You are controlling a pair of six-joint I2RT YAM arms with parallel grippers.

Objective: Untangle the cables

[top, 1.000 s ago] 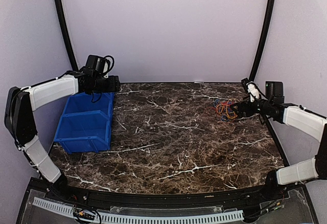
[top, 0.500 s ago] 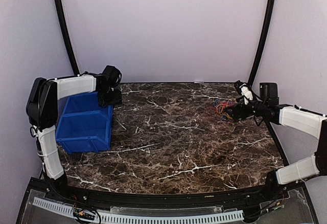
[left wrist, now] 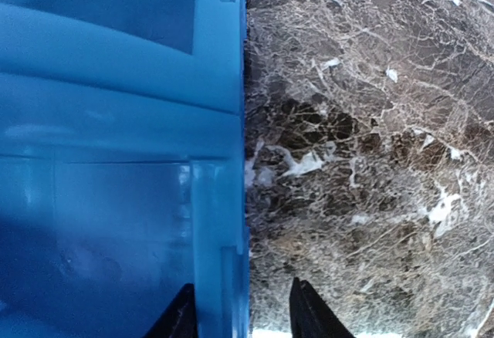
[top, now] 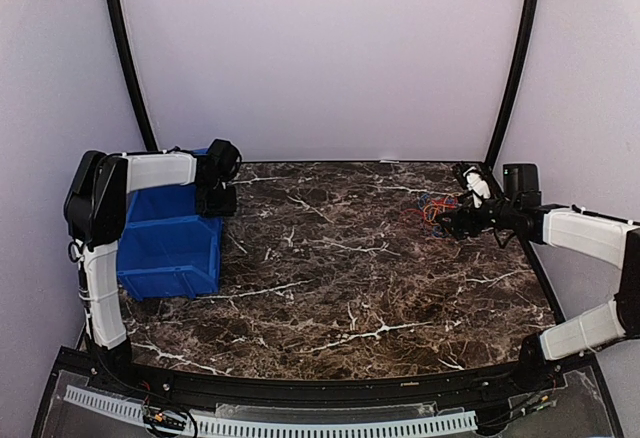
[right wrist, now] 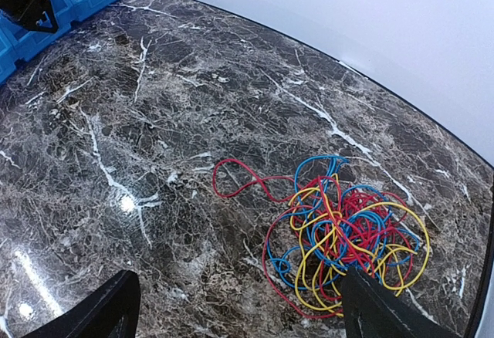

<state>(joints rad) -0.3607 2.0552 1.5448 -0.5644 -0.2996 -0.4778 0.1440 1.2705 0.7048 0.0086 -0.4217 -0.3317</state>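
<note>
The cables (right wrist: 347,230) are a tangle of red, blue and yellow loops lying on the marble table at the back right (top: 432,208). One red loop trails out to the left. My right gripper (right wrist: 243,319) hangs well above the table beside them, open wide. Its right finger (right wrist: 378,311) is over the bundle's near edge and nothing is held. My left gripper (left wrist: 239,319) is at the far left (top: 218,201). Its jaws straddle the right wall of the blue bin (left wrist: 220,199). A gap shows between that wall and the right finger (left wrist: 309,315).
The blue bin (top: 165,248) stands at the table's left edge, open side up. Black frame posts rise at the back left (top: 125,48) and back right (top: 515,58). Dark marble table (top: 340,278) spreads between the two arms.
My left arm has come down from above the bin onto its right wall, and its jaws have narrowed. My right gripper has edged left toward the cables.
</note>
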